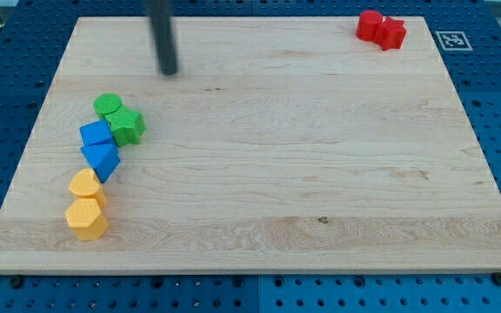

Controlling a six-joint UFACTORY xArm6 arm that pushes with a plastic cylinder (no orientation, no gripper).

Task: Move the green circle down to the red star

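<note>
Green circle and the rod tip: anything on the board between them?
Nothing. In the camera view, bare wood separates my tip from the green circle, which lies toward the view's lower left of it. The green star sits beside the circle.

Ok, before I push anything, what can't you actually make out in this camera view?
- Rod above my tip: cut off by the view's top and blurred.
- Red pair at the view's top right: touching, too small to tell which is the star.
- Green circle: partly hidden by the other green block.
</note>
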